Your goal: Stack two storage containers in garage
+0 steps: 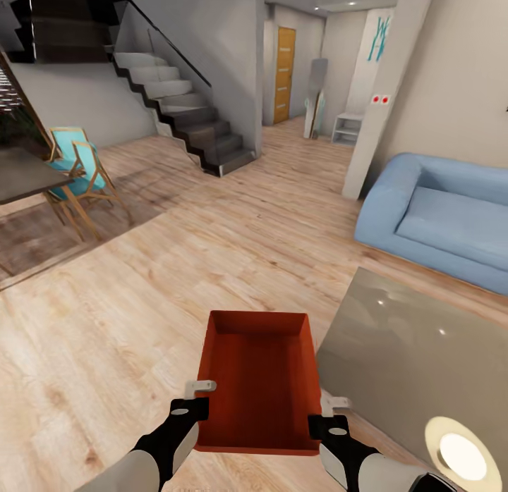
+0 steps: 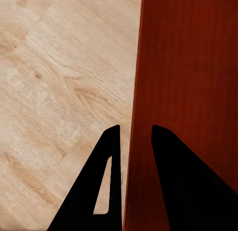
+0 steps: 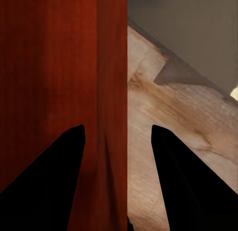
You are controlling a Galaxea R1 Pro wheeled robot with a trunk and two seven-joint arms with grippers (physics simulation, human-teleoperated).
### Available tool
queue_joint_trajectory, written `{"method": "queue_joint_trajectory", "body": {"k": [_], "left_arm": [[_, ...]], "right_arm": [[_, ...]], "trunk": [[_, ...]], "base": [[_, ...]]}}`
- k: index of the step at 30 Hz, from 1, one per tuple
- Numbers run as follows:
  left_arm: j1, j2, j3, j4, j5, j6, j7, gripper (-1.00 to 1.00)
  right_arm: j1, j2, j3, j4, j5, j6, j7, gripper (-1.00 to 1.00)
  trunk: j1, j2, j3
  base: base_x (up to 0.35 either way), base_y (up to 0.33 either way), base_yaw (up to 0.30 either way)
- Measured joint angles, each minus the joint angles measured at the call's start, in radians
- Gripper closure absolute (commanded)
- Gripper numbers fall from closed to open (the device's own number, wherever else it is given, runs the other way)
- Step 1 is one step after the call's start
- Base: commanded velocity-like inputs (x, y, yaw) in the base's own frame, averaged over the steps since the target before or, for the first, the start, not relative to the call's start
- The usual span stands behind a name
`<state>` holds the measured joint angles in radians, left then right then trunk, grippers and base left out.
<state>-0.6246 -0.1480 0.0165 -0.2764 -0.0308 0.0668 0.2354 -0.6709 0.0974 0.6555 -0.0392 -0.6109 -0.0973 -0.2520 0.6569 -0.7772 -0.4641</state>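
One orange-red storage container (image 1: pixel 257 379), open-topped and empty, is held level over the light wood-plank floor (image 1: pixel 176 266) of the living room, right in front of me. My left gripper (image 1: pixel 194 402) is shut on its left wall near the close corner. In the left wrist view the left gripper (image 2: pixel 135 132) straddles that thin wall of the container (image 2: pixel 188 67). My right gripper (image 1: pixel 329 414) is shut on the right wall, and the right wrist view has the right gripper (image 3: pixel 117 129) astride the container (image 3: pixel 49 67).
A glass table (image 1: pixel 409 351) lies close at the right, with a round lamp (image 1: pixel 458 453) at its near corner. Behind it stands a blue sofa (image 1: pixel 437 217). Stairs (image 1: pixel 190 118), an orange door (image 1: pixel 284 74), a white pillar (image 1: pixel 384 97) and teal chairs (image 1: pixel 74 168) lie farther off.
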Motion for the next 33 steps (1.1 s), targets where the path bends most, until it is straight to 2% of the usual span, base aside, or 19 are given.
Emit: {"method": "queue_joint_trajectory", "body": {"k": [33], "left_arm": [[0.000,0.000,0.000,0.000,0.000,0.000,0.000,1.00]], "right_arm": [[0.000,0.000,0.000,0.000,0.000,0.000,0.000,1.00]], "trunk": [[0.000,0.000,0.000]], "base": [[0.000,0.000,0.300]]}}
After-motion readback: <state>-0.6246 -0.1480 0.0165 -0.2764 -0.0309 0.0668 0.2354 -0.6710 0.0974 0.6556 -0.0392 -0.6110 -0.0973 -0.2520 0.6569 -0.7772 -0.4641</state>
